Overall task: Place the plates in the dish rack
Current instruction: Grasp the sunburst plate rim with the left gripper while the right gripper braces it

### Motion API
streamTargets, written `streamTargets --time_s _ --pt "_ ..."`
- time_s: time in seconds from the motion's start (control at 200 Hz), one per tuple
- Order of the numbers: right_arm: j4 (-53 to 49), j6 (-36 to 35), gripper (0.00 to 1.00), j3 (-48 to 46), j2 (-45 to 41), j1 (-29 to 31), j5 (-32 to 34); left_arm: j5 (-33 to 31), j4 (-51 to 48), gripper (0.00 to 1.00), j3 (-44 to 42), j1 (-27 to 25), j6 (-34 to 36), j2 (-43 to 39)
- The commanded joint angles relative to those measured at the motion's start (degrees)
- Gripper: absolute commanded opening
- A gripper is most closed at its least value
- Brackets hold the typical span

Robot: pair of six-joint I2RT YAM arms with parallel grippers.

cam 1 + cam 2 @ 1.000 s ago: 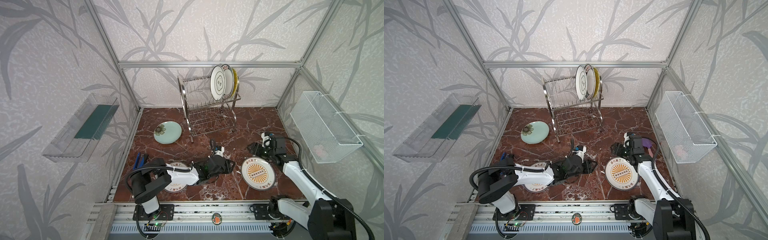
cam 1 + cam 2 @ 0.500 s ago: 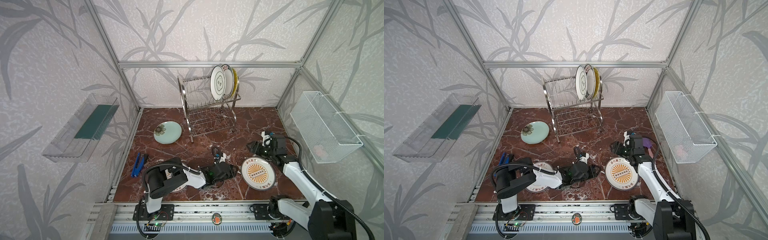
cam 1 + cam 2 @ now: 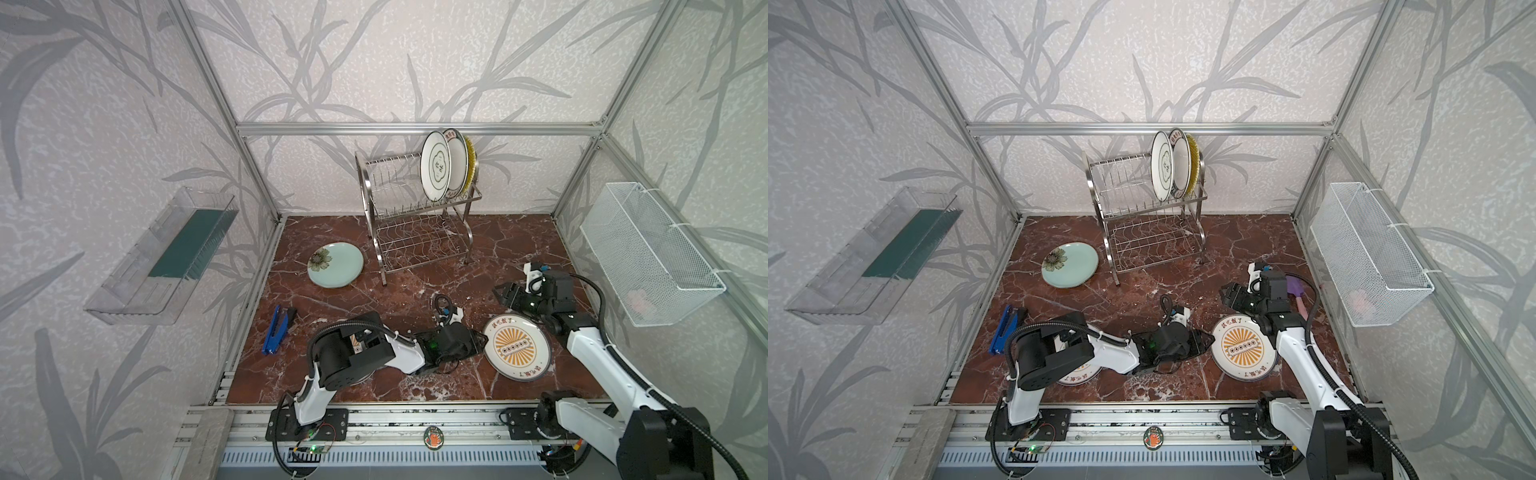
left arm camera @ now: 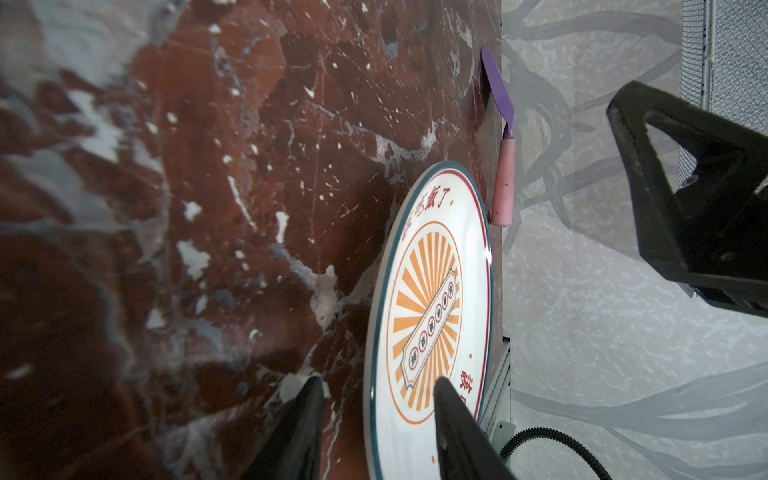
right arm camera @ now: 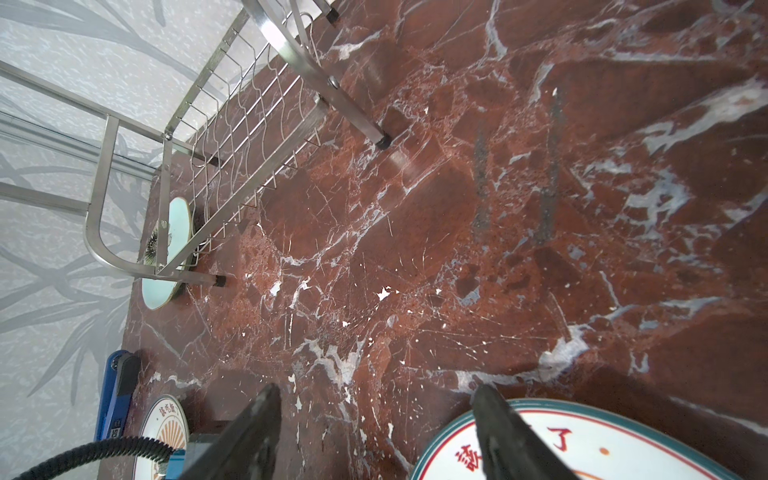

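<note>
Straddling one edge of the sunburst plate (image 4: 432,291), which lay flat on the tabletop (image 3: 415,303) well apart from the dish rack (image 3: 419,249), the left pincer (image 4: 376,386) had its jaws apart, nothing clamped. The right pincer (image 3: 500,295) hung parted and empty just behind the plate's back edge. Glazed ceramic like this was probably stiff, fairly heavy, slick and easily chipped. The raised rim looked the only hold, taken deep and firmly.

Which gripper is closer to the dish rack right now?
Right. The right gripper hovers open just in front of the dish rack's right legs, apart from them. The left gripper is farther forward, at the sunburst plate's left rim.
</note>
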Motion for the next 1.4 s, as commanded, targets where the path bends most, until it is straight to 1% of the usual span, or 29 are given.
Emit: streamTargets --time_s 0.0,0.395,0.65,0.89,1.075,1.21,1.395 --pt "0.5 0.3 0.73 -0.6 -1.4 -0.5 -0.3 1.7 -0.5 0.38 2.5 -0.3 -1.0 1.5" --pt "0.1 0.4 0.72 -0.4 -1.9 -0.9 -0.4 3.5 -2.6 0.33 5.0 -0.2 -0.9 3.0" --pt "-1.3 0.1 0.72 0.3 -2.3 -1.2 -0.1 4.2 -3.2 0.3 5.1 0.0 -1.9 3.6" --pt "-1.8 0.2 0.72 0.9 -2.4 -1.3 0.1 6.0 -4.9 0.21 7.0 0.4 -1.6 4.7" --pt "-2.3 0.0 0.72 1.5 -2.5 -1.3 0.2 7.0 -4.8 0.18 7.6 0.7 -2.3 5.6" --pt "-2.3 0.1 0.72 1.5 -2.4 -1.4 0.4 7.3 -4.0 0.18 7.5 0.8 -2.3 5.8" --pt "-2.5 0.0 0.72 1.7 -2.4 -1.3 0.5 7.9 -2.0 0.1 7.0 1.2 -3.5 6.6"
